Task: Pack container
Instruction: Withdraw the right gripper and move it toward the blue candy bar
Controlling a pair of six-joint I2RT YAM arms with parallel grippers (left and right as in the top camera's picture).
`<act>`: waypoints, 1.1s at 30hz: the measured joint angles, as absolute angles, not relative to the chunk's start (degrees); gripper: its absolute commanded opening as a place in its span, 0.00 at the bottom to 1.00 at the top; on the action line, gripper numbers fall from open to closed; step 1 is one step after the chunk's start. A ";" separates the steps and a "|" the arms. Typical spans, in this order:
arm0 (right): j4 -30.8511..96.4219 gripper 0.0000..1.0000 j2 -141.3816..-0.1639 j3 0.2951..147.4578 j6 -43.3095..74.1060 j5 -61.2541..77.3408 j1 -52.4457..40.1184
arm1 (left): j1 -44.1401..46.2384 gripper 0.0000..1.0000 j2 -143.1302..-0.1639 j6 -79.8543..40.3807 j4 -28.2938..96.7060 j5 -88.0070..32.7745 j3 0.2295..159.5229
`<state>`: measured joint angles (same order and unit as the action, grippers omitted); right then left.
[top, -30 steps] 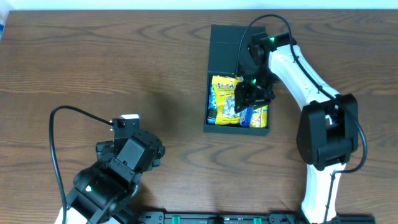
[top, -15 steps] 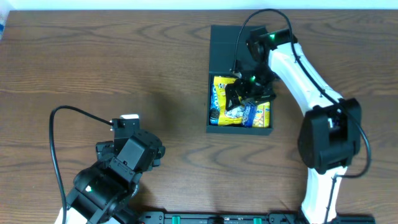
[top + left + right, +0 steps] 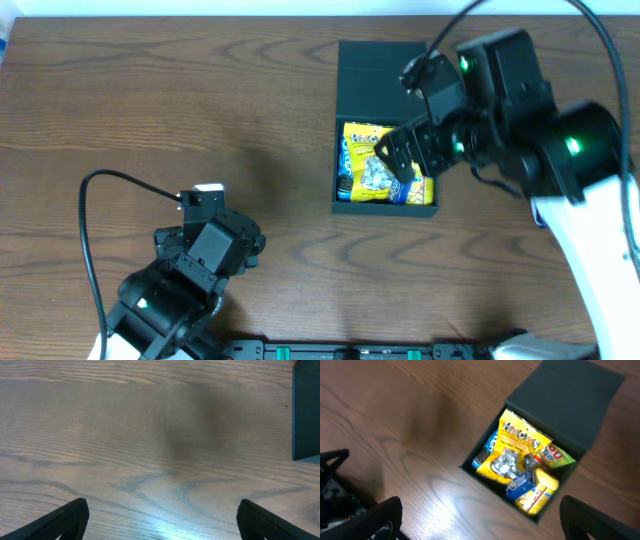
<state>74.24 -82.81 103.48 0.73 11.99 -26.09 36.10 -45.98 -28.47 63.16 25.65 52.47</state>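
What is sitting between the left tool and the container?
Nothing but bare wooden table lies between the left tool and the container. This shows in both the overhead and left wrist views.

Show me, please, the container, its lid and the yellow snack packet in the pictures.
container (image 3: 385,209): overhead view, its near wall.
lid (image 3: 567,402): right wrist view, middle of the open flap.
yellow snack packet (image 3: 519,439): right wrist view, its printed face.

The white-shelled, black-jointed right arm (image 3: 590,240) is glowing with green lights; the black left arm (image 3: 195,265) is trailing a looping black cable (image 3: 84,215).
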 measured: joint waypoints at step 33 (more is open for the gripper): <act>68.36 0.99 -61.52 80.86 7.25 6.66 -26.22 | 36.10 0.95 -45.98 -28.47 63.18 25.65 52.47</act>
